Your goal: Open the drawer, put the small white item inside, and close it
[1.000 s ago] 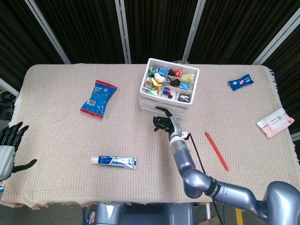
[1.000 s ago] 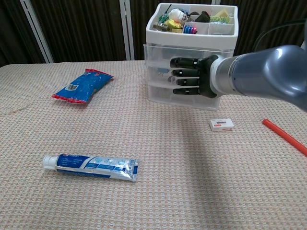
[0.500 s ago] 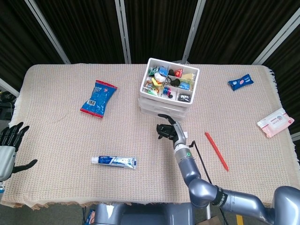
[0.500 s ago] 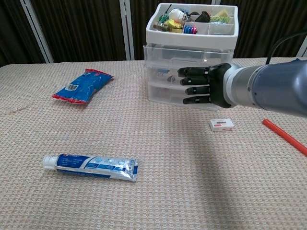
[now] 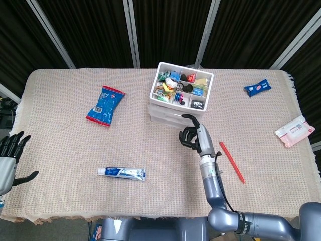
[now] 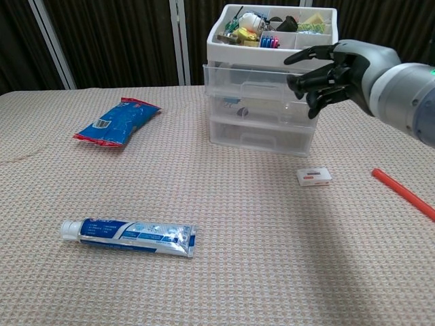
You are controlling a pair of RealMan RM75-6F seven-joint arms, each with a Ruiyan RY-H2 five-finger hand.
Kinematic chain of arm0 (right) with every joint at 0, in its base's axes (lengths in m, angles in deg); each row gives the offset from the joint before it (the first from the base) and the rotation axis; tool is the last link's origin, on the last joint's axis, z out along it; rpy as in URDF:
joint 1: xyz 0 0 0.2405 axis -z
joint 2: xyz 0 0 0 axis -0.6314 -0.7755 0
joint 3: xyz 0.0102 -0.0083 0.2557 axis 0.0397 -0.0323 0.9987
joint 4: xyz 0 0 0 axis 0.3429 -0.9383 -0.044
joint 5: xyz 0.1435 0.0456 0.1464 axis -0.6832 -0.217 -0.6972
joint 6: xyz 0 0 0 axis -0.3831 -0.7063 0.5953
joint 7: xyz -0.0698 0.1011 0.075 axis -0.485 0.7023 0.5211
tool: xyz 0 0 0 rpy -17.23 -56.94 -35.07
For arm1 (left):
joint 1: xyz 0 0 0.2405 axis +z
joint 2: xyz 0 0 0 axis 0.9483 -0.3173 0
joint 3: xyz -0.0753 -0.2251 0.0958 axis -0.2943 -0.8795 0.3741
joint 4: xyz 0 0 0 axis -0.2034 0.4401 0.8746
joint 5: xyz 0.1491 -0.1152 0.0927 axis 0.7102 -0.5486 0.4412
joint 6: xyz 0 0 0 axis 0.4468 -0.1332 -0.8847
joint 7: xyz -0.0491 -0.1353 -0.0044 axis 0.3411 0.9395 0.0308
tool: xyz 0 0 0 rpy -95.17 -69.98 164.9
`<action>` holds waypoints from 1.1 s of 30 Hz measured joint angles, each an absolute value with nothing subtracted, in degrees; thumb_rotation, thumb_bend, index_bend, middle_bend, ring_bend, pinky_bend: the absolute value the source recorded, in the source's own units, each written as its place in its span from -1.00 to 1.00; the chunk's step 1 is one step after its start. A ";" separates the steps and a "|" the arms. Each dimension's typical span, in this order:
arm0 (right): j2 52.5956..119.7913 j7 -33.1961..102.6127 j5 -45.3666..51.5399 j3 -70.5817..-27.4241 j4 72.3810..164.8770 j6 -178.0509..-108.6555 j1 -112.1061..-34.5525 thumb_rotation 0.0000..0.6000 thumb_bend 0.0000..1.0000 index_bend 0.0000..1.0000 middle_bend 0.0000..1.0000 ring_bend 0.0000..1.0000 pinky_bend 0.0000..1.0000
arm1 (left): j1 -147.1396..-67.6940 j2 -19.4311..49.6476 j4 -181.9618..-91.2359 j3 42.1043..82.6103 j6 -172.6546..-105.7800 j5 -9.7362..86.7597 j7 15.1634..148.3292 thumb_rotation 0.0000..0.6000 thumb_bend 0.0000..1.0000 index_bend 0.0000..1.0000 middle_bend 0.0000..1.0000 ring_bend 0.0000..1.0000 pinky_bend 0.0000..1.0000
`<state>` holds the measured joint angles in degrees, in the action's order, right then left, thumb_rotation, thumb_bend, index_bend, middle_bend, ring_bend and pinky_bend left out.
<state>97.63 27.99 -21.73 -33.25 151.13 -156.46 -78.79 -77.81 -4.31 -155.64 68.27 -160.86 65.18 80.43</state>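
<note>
Right robot hand (image 6: 325, 76), fingers spread, hovers before the drawer unit (image 6: 262, 109).

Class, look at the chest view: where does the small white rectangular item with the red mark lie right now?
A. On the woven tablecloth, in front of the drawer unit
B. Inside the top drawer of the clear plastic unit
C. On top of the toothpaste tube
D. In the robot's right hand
A: the small white rectangular item lies flat on the woven tablecloth, in front of the clear plastic drawer unit, whose drawers are shut; the right hand holds nothing.
</note>
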 measured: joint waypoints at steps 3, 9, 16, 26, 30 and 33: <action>95.63 24.57 -21.83 -33.52 151.67 -157.55 -78.56 1.00 -0.13 -0.55 0.42 0.42 0.22 | -77.66 -4.13 -155.52 68.36 -161.32 65.56 79.94 1.00 -0.74 -0.85 -1.00 -1.00 -1.00; 93.79 20.22 -25.00 -32.91 151.87 -157.64 -78.67 1.00 -0.13 -0.55 0.42 0.42 0.22 | -77.47 -3.91 -155.34 68.43 -161.86 65.95 79.60 1.00 -0.73 -0.85 -1.00 -1.00 -1.00; 93.38 17.77 -27.86 -32.35 150.92 -156.81 -79.11 1.00 -0.13 -0.49 0.42 0.42 0.22 | -77.48 -3.83 -155.31 68.46 -161.76 65.90 79.45 1.00 -0.73 -0.85 -1.00 -1.00 -1.00; 93.81 15.95 -30.05 -31.97 149.05 -155.92 -79.70 1.00 -0.13 -0.10 0.45 0.45 0.22 | -77.51 -3.87 -155.40 68.45 -161.56 65.77 79.49 1.00 -0.74 -0.85 -1.00 -1.00 -1.00; 93.87 16.44 -29.47 -31.64 149.42 -156.17 -79.47 1.00 -0.13 -0.07 0.45 0.45 0.22 | -77.53 -3.87 -155.45 68.45 -161.51 65.73 79.44 1.00 -0.74 -0.85 -1.00 -1.00 -1.00; 93.67 16.44 -29.23 -31.53 149.94 -156.23 -79.28 1.00 -0.13 -0.06 0.45 0.45 0.22 | -77.51 -3.89 -155.51 68.45 -161.48 65.67 79.42 1.00 -0.74 -0.85 -1.00 -1.00 -1.00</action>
